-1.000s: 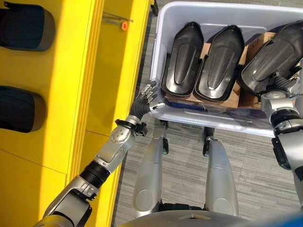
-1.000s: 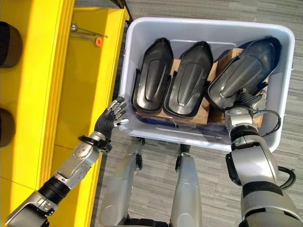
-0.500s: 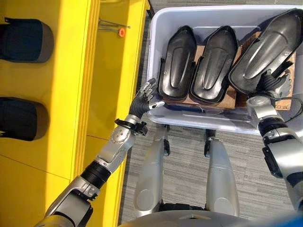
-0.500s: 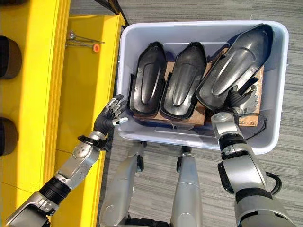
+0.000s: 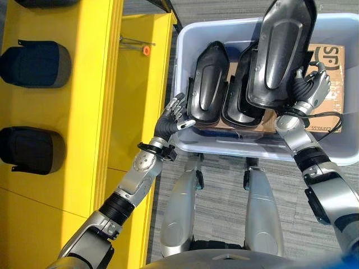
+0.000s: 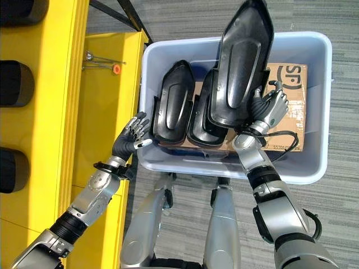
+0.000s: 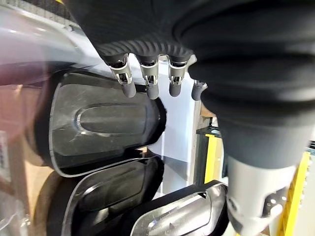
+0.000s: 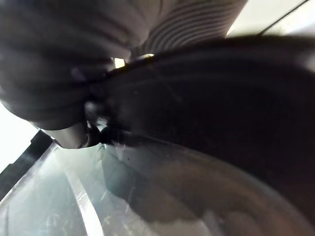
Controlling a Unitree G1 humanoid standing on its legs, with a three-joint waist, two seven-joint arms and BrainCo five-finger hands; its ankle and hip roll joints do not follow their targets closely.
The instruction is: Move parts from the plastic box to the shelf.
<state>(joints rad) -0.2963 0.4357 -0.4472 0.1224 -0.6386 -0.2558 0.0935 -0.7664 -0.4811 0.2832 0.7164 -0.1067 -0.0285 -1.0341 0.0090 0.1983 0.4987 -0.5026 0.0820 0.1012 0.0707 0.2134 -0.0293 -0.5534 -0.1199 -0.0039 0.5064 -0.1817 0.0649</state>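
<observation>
A pale plastic box [image 6: 314,162] holds two black moulded parts, the left one [image 6: 173,106] and one beside it [image 6: 197,123], standing on a cardboard sheet [image 6: 286,117]. My right hand [image 6: 268,107] is shut on the lower edge of a third black part [image 6: 241,61], lifted above the box and tilted over the middle part. My left hand [image 6: 130,137] hovers open at the box's near left corner, touching nothing. The yellow shelf [image 5: 84,112] runs along the left, with dark parts [image 5: 39,64] set on it.
A thin metal tool with an orange tip [image 5: 145,49] lies on the lower yellow ledge by the box. Grey carpet [image 6: 336,224] surrounds the box. A black shelf strut [image 6: 129,17] crosses behind the box's far left corner.
My right hand has raised the third black part out of the box's right side and swung it left over the middle part, uncovering the cardboard. The left hand stayed put.
</observation>
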